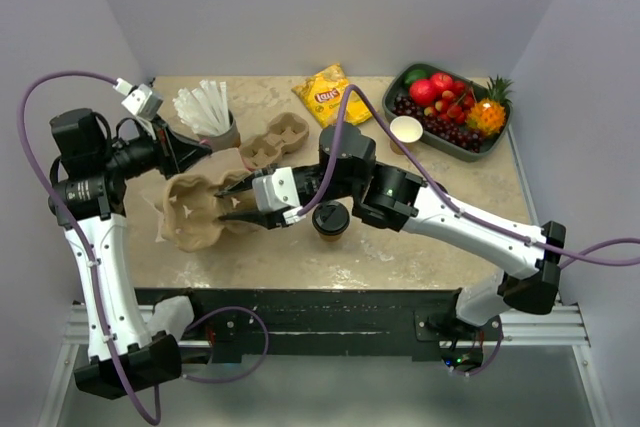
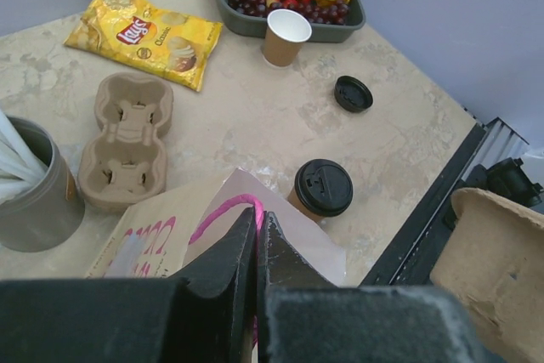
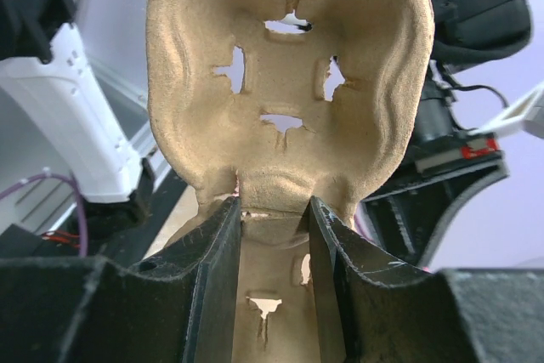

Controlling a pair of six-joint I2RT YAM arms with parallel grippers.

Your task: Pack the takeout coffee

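L gripper (image 2: 257, 220) is pinched right down on the pink handle (image 2: 223, 210) of the paper bag (image 2: 161, 231). It lifts that edge, prob. to hold the mouth up & open so sth can go in. R gripper (image 3: 272, 214) sits at a medium gap but isn't empty: both fingers (image 3: 212, 244) clamp the centre ridge of a pulp cup carrier (image 3: 285, 82). The carrier is tilted up off the table (image 1: 250, 252), wells facing the wrist cam, right over by the bag & the L arm. Whether its far end is inside the bag mouth, can't tell. My read: carrier goes in first as a base for the drink, which is why both arms meet on the left side. The takeout coffee (image 1: 331, 219) stands upright, lid on, near the table's front edge, just beside the R arm, nothing gripping it. From the L wrist cam it's just past the bag's corner. Not packed, so the task looks early-ish. Further back are a second carrier (image 1: 275, 140) lying flat, a lidless cup (image 1: 406, 130) next to the fruit tray (image 1: 478, 152), a loose black lid (image 2: 353, 93), a chip bag (image 1: 325, 95) & a grey pot (image 2: 38, 201) of white sticks. Watch-out: the R arm works v. close to the coffee, so a careless swing could tip it.
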